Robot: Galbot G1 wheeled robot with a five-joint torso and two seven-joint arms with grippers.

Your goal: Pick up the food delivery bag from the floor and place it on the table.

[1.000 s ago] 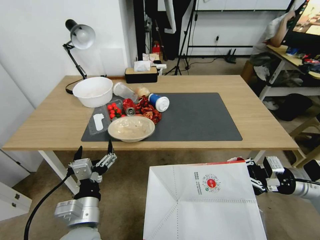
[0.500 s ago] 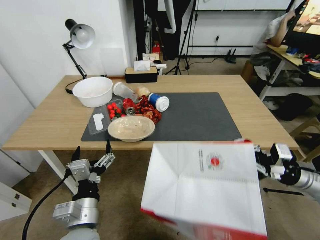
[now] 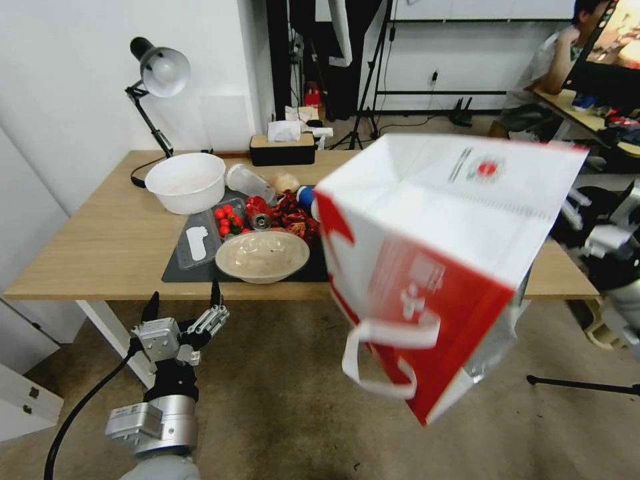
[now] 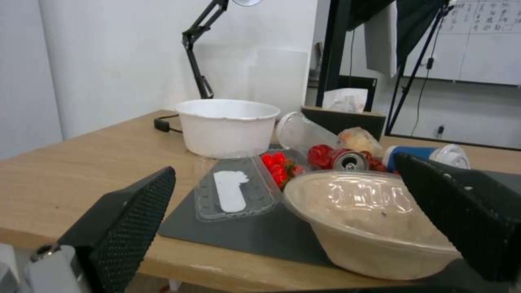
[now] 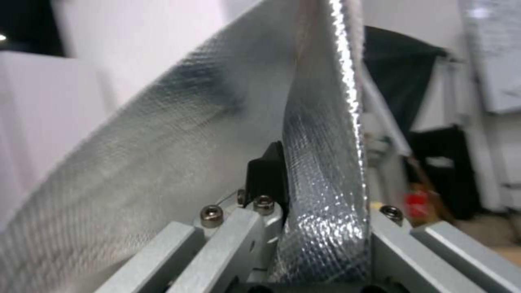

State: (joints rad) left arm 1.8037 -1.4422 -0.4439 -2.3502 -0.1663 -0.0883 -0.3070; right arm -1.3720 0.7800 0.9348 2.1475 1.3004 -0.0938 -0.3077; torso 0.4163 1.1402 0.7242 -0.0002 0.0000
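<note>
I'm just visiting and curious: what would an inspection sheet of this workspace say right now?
Surface: table, light wood, with a dark grey mat.
Job's things: food delivery bag in the air, tilted, handles dangling, over the table's right part.
Clutter: white bowl, beige lidded bowl, cherry tomatoes, can, clear tray.
Grippers: right gripper clamped on the bag's foil-lined wall; left gripper open, empty, low before the table's front edge.
Cables: black cable along the left arm.
Surroundings: desk lamp, tissue box.
</note>
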